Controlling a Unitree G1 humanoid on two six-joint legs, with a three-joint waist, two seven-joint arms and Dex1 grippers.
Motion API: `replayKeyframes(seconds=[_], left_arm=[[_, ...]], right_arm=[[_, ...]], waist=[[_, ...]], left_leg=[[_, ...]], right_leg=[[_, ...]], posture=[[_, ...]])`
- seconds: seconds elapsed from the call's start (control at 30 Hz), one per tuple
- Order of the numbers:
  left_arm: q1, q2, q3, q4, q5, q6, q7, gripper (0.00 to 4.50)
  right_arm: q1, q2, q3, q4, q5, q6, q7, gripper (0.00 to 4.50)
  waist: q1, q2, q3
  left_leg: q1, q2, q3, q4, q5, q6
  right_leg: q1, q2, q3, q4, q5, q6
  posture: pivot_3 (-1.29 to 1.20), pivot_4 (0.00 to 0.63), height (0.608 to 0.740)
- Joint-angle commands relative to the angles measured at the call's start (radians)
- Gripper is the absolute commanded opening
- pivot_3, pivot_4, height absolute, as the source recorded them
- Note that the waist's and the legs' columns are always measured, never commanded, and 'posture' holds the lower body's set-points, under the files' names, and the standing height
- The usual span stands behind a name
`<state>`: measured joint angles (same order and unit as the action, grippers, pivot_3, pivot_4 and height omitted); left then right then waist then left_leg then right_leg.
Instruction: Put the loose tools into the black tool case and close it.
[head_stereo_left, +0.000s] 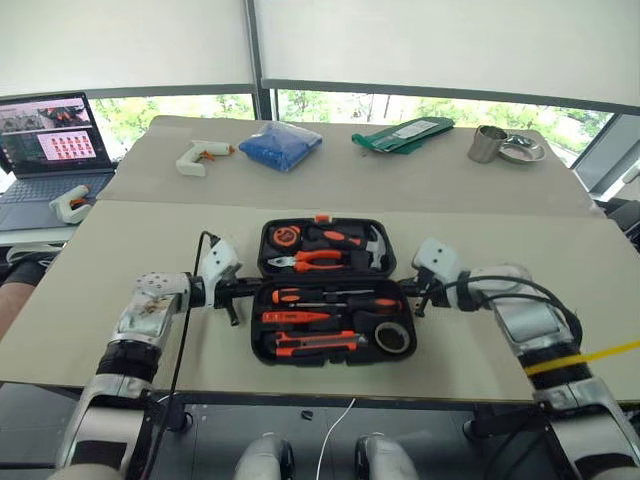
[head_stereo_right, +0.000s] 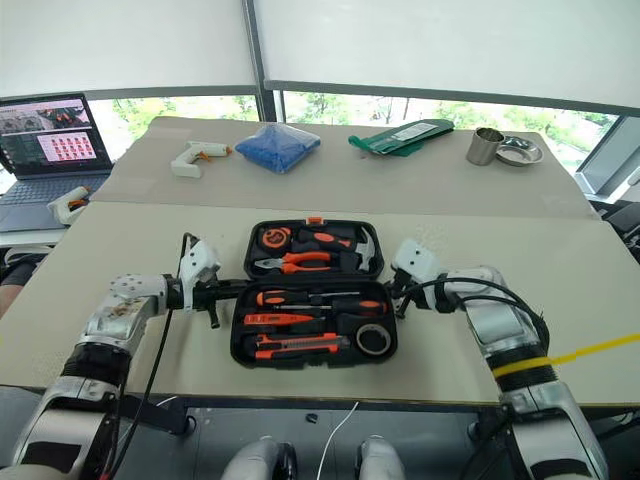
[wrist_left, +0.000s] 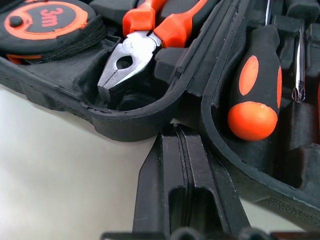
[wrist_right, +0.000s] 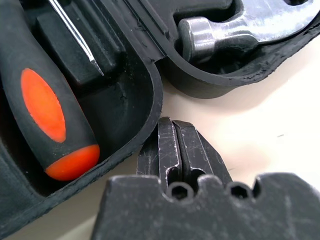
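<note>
Here we see black tool case (head_stereo_left: 325, 290) lying open on table (head_stereo_left: 520, 330), loose tools (head_stereo_left: 330, 318) slotted inside; left gripper (head_stereo_left: 246, 291) and right gripper (head_stereo_left: 406, 287), both pinched closed and empty, flank hinge line.

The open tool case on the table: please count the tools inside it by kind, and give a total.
Inside the black tool case:
Screwdrivers: 3 (one of them slim, all orange)
Utility knife: 1
Tape roll: 1
Pliers: 1
Hammer: 1
Tape measure: 1
Total: 8
</note>
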<state>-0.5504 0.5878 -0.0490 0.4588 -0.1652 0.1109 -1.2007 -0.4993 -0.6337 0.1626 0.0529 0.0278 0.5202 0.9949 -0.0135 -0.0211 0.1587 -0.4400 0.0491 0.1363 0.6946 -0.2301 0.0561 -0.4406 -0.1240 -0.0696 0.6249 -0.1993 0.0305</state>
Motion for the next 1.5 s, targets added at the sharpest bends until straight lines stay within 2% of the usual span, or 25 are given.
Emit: replayKeyframes(seconds=[0.03, 0.13, 0.3, 0.4, 0.43, 0.47, 0.5, 0.53, 0.57, 0.63, 0.7, 0.73, 0.8, 0.87, 1.07, 1.17, 1.37, 1.4, 1.47, 1.5], left_arm=[[0.015, -0.003, -0.007, -0.076, -0.021, 0.003, -0.009, 0.04], [0.021, -0.010, -0.003, -0.081, -0.016, 0.004, 0.010, 0.04], [0.030, 0.006, 0.002, -0.082, -0.011, 0.010, 0.014, 0.04], [0.022, 0.049, 0.061, -0.120, -0.091, 0.132, -0.020, 0.04], [0.019, 0.062, 0.078, -0.131, -0.106, 0.154, -0.019, 0.54], [0.014, 0.080, 0.090, -0.145, -0.128, 0.211, -0.025, 0.75], [0.002, 0.098, 0.099, -0.151, -0.134, 0.285, -0.001, 1.14], [-0.024, 0.132, 0.077, -0.157, -0.092, 0.425, 0.059, 1.53], [-0.044, 0.159, 0.055, -0.166, -0.065, 0.516, 0.093, 1.88], [-0.091, 0.174, 0.056, -0.182, -0.093, 0.616, 0.102, 2.62], [-0.150, 0.166, 0.063, -0.178, -0.134, 0.717, 0.097, 3.09], [-0.190, 0.163, 0.046, -0.162, -0.133, 0.780, 0.102, 3.65], [-0.258, 0.149, 0.018, -0.118, -0.124, 0.864, 0.126, 4.32], [-0.312, 0.124, 0.013, -0.074, -0.119, 0.936, 0.170, 4.34], [-0.360, 0.067, -0.033, -0.005, -0.099, 0.949, 0.213, 4.34], [-0.369, 0.043, -0.043, 0.020, -0.099, 0.934, 0.227, 4.34], [-0.382, 0.011, -0.060, 0.058, -0.093, 0.906, 0.239, 4.34], [-0.381, 0.011, -0.063, 0.059, -0.093, 0.905, 0.237, 4.34], [-0.389, 0.009, -0.060, 0.073, -0.093, 0.897, 0.239, 3.80], [-0.392, 0.007, -0.056, 0.081, -0.093, 0.890, 0.242, 3.68]], right_arm=[[0.070, 0.011, -0.023, -0.177, 0.085, 0.107, -0.001, 0.00], [0.103, 0.006, -0.024, -0.240, 0.100, 0.148, -0.005, 0.00], [0.115, -0.035, -0.040, -0.224, 0.061, 0.117, -0.033, 0.00], [0.111, -0.091, -0.112, -0.226, 0.107, 0.181, -0.017, 0.00], [0.109, -0.109, -0.131, -0.230, 0.123, 0.200, -0.013, 0.29], [0.106, -0.137, -0.145, -0.248, 0.161, 0.254, 0.016, 0.59], [0.100, -0.152, -0.161, -0.262, 0.195, 0.293, 0.030, 0.82], [0.071, -0.147, -0.188, -0.272, 0.207, 0.393, -0.014, 1.26], [0.040, -0.159, -0.185, -0.281, 0.196, 0.501, -0.058, 1.48], [-0.031, -0.204, -0.140, -0.298, 0.209, 0.677, -0.073, 2.20], [-0.109, -0.173, -0.161, -0.289, 0.281, 0.800, -0.068, 2.67], [-0.160, -0.140, -0.177, -0.264, 0.307, 0.867, -0.078, 3.20], [-0.244, -0.093, -0.176, -0.200, 0.323, 0.971, -0.112, 3.90], [-0.298, -0.066, -0.152, -0.147, 0.322, 1.011, -0.148, 4.48], [-0.392, 0.025, -0.098, 0.026, 0.290, 0.990, -0.265, 4.48], [-0.408, 0.052, -0.105, 0.075, 0.289, 0.980, -0.306, 4.48], [-0.422, 0.072, -0.089, 0.176, 0.265, 0.919, -0.375, 4.48], [-0.420, 0.072, -0.088, 0.192, 0.260, 0.913, -0.387, 4.24], [-0.425, 0.074, -0.097, 0.212, 0.266, 0.924, -0.395, 3.79], [-0.427, 0.073, -0.096, 0.217, 0.268, 0.927, -0.396, 3.55]], waist=[[0.000, 0.000, 0.000], [0.002, 0.000, 0.000], [0.003, 0.000, 0.000], [0.004, 0.000, 0.000], [0.004, 0.000, 0.000], [0.003, 0.000, 0.000], [0.003, 0.000, 0.000], [0.003, 0.000, 0.000], [0.002, 0.000, 0.000], [-0.001, 0.000, 0.000], [0.000, 0.000, 0.000], [0.000, 0.000, 0.000], [0.000, -0.001, 0.000], [0.000, -0.001, 0.000], [0.001, -0.001, 0.000], [0.001, -0.001, 0.000], [0.001, -0.001, 0.000], [0.000, -0.001, 0.000], [0.000, -0.001, 0.000], [0.000, -0.001, 0.000]], left_leg=[[0.000, 0.000, 0.000, 0.000, 0.000, 0.001], [0.000, 0.000, -0.002, 0.001, -0.001, 0.001], [0.001, 0.000, -0.002, 0.002, 0.000, 0.001], [0.001, 0.000, -0.002, 0.003, 0.000, 0.001], [0.001, 0.000, -0.002, 0.003, 0.000, 0.001], [0.001, 0.000, -0.002, 0.003, 0.000, 0.002], [0.001, 0.000, -0.002, 0.003, 0.000, 0.002], [0.001, 0.000, -0.002, 0.003, 0.000, 0.002], [0.001, 0.000, -0.003, 0.002, 0.000, 0.001], [0.001, 0.000, -0.003, 0.003, 0.000, 0.001], [0.001, 0.000, -0.004, 0.003, 0.001, 0.001], [0.001, 0.001, -0.004, 0.003, 0.001, 0.001], [0.002, 0.000, -0.004, 0.004, 0.002, 0.000], [0.002, 0.000, -0.004, 0.004, 0.002, 0.000], [0.001, -0.001, -0.002, 0.002, 0.002, 0.001], [0.000, -0.001, -0.001, 0.002, 0.005, -0.005], [-0.001, -0.001, -0.001, 0.002, 0.005, -0.004], [-0.001, -0.001, -0.001, 0.002, 0.005, -0.004], [-0.001, -0.001, -0.001, 0.002, 0.005, -0.004], [-0.001, -0.001, -0.001, 0.002, 0.005, -0.004]], right_leg=[[0.000, 0.000, 0.000, 0.001, 0.000, 0.000], [0.000, 0.000, 0.000, 0.002, 0.000, 0.000], [0.000, 0.000, 0.000, 0.003, 0.001, -0.001], [0.000, 0.000, 0.000, 0.003, 0.001, -0.001], [0.000, 0.000, 0.000, 0.003, 0.001, -0.001], [0.000, 0.000, 0.000, 0.003, 0.001, -0.001], [0.000, 0.000, 0.000, 0.003, 0.001, -0.001], [0.000, 0.000, 0.000, 0.003, 0.001, -0.001], [0.000, 0.000, 0.000, 0.003, 0.001, -0.001], [0.000, 0.001, 0.001, 0.005, 0.001, -0.001], [-0.001, 0.001, 0.001, 0.005, 0.001, -0.001], [0.000, 0.001, 0.001, 0.005, 0.001, -0.001], [0.000, 0.002, 0.001, 0.005, 0.001, -0.001], [0.000, 0.002, 0.001, 0.006, 0.002, -0.003], [-0.001, 0.001, 0.002, 0.005, 0.001, -0.002], [-0.002, 0.001, 0.001, 0.005, 0.001, -0.002], [-0.002, 0.001, 0.001, 0.004, 0.001, -0.002], [-0.002, 0.001, 0.001, 0.005, 0.001, -0.002], [-0.002, 0.001, 0.001, 0.005, 0.001, -0.002], [-0.002, 0.001, 0.001, 0.005, 0.001, -0.002]], posture=[[0.00, 0.150, 0.739], [0.00, 0.150, 0.739], [0.00, 0.150, 0.739], [0.00, 0.150, 0.739], [0.00, 0.150, 0.739], [0.00, 0.150, 0.739], [0.00, 0.150, 0.739], [0.00, 0.150, 0.739], [0.00, 0.150, 0.739], [0.00, 0.150, 0.739], [0.00, 0.150, 0.739], [0.00, 0.150, 0.739], [0.00, 0.150, 0.739], [0.00, 0.150, 0.739], [0.00, 0.150, 0.739], [0.00, 0.150, 0.739], [0.00, 0.150, 0.739], [0.00, 0.150, 0.739], [0.00, 0.150, 0.739], [0.00, 0.150, 0.739]])
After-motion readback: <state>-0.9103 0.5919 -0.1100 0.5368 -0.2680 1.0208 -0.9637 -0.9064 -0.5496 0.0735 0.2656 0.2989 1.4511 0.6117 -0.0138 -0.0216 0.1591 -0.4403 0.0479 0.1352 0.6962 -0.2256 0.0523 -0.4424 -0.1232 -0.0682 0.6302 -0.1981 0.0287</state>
